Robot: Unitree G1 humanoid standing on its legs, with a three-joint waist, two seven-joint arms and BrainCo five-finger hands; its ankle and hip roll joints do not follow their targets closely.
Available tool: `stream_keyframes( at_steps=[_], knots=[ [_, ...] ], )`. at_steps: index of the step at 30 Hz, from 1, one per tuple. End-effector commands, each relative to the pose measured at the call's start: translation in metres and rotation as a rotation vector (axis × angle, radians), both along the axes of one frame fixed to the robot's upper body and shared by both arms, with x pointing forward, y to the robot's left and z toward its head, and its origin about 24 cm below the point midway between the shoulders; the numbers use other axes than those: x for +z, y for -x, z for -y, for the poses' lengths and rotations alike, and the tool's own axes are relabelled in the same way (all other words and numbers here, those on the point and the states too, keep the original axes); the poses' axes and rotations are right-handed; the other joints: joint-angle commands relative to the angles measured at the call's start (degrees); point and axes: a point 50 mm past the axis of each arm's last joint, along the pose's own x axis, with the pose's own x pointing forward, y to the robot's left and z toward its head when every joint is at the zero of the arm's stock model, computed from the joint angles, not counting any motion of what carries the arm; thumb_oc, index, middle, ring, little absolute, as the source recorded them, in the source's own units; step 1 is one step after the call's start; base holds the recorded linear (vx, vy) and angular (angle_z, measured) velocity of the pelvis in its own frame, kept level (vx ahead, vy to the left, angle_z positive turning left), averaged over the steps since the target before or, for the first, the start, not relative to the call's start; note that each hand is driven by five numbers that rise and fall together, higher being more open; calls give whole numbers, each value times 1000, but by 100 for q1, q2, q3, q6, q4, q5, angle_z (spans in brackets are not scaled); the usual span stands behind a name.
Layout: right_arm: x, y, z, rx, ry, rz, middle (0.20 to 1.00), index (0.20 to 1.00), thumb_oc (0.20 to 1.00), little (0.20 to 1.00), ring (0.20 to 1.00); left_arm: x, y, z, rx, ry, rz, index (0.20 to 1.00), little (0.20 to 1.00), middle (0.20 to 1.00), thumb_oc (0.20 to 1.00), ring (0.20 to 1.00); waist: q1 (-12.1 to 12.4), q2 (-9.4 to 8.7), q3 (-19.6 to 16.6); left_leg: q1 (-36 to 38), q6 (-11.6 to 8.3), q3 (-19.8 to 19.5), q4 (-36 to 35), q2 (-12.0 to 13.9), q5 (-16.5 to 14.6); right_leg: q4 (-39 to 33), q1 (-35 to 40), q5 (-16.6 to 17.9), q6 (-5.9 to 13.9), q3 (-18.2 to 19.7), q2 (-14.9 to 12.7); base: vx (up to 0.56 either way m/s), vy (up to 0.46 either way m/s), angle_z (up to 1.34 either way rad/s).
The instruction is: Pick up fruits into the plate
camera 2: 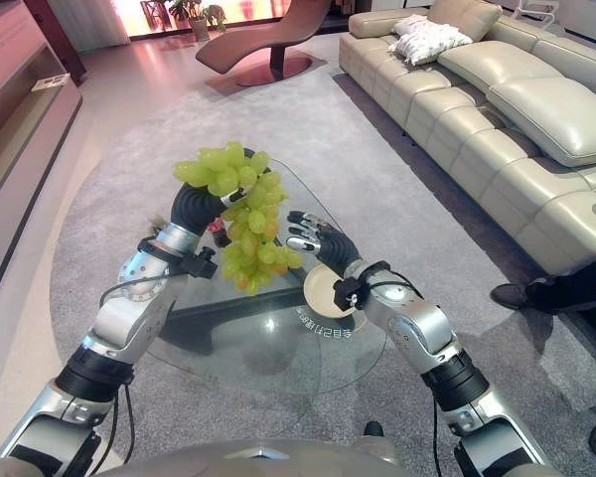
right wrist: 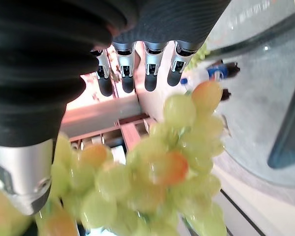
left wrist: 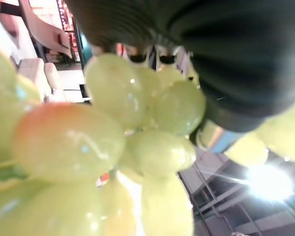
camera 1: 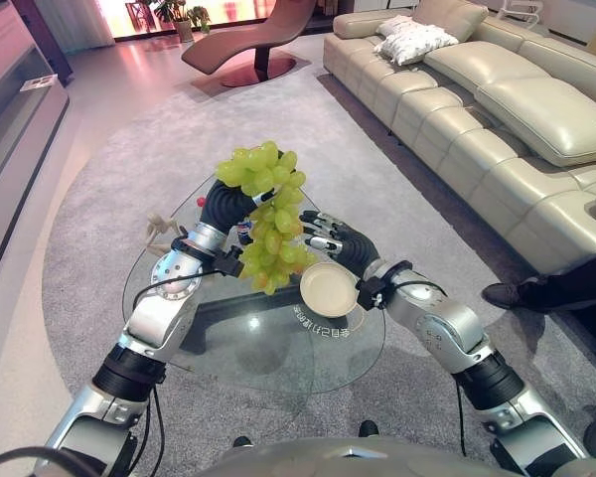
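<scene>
- Green grapes [camera 1: 268,214], one large bunch with a few orange-tinged berries, hang in the air above a round glass table [camera 1: 219,338].
- The left hand [camera 1: 223,204] holds the bunch from its upper part, raised well above the glass. Its dark ribbed cover shows behind the top grapes. The fingers are buried in the fruit, so how they close cannot be told from either eye view or from the left wrist view, where grapes press close to the camera.
- The lower end of the bunch dangles just beside a small cream plate [camera 1: 328,288], which sits on the glass near the table's right half. The grapes are not lying in the plate.
- The right hand [camera 1: 328,237] hovers next to the bunch, above the far edge of the plate. In the right wrist view its fingers [right wrist: 137,69] reach out straight and relaxed, with grapes hanging just past them; they do not wrap round anything.
- A small red object and a bottle with a blue label lie on the glass behind the grapes, the red object too hidden to identify.
- The table stands on a grey rug [camera 1: 377,179].
- A cream leather sofa [camera 1: 507,119] runs along the right side, with a white cushion [camera 1: 412,40] on it.
- A brown lounge chair [camera 1: 253,40] stands at the far end of the room.
- A person's dark shoe [camera 1: 502,294] rests on the floor near the sofa.
</scene>
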Motion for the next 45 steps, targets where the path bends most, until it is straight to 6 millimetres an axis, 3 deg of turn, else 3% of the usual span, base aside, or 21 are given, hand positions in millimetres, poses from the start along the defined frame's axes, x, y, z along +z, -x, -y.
stream_keyframes(
  at_steps=[1,10,18,24,29,37,38,39,45],
  knots=[
    [45,4,-29,162,-122,140,1000,1000,1000,1000,1000,36,-17,5,-4,-43,153,200,200,200,200,200,-43,-141,-42,-16,58,105,125,9,-463,346,304,-570,121,-540,-228,0,0,0],
    [43,12,-56,278,-123,86,1000,1000,1000,1000,1000,41,-17,32,-99,-47,151,200,200,200,200,200,-71,-156,-49,23,83,61,121,8,-474,341,338,-602,105,-432,-181,0,0,0],
    [48,19,-72,358,-152,80,1000,1000,1000,1000,1000,32,-10,64,-224,-41,96,200,200,200,200,200,-73,-193,-30,25,126,-7,132,-14,-516,362,340,-636,105,-358,-159,0,0,0],
    [53,22,-82,384,-183,70,1000,1000,1000,1000,1000,28,-8,77,-266,-45,74,200,200,200,200,200,-60,-213,-21,46,148,8,131,-8,-535,360,340,-631,114,-349,-164,0,0,0],
    [61,21,-89,343,-233,99,1000,1000,1000,1000,1000,20,-6,87,-271,-38,35,200,200,200,200,200,-51,-217,-21,71,154,22,136,-6,-549,335,345,-599,135,-335,-176,2,-2,-2],
    [76,11,-79,150,-308,196,1000,1000,1000,1000,1000,13,-6,84,-234,5,-16,200,200,200,200,200,-55,-180,-17,69,147,74,141,-5,-551,276,318,-523,176,-340,-228,0,3,-4],
    [76,11,-79,140,-316,201,805,805,805,805,805,13,-6,85,-235,13,-18,200,200,200,200,200,-56,-174,-6,68,150,78,148,-8,-551,284,311,-520,177,-339,-230,0,0,0],
    [78,11,-79,124,-328,209,200,200,200,200,200,12,-4,86,-239,18,-21,200,200,200,200,200,-56,-165,6,63,156,80,157,-14,-554,285,305,-518,177,-337,-232,0,0,0],
    [88,15,-85,128,-354,261,200,200,200,200,200,12,-1,95,-270,27,-39,200,200,200,200,200,-45,-146,46,71,181,90,171,-47,-586,246,313,-492,187,-335,-257,0,0,0]
  ],
)
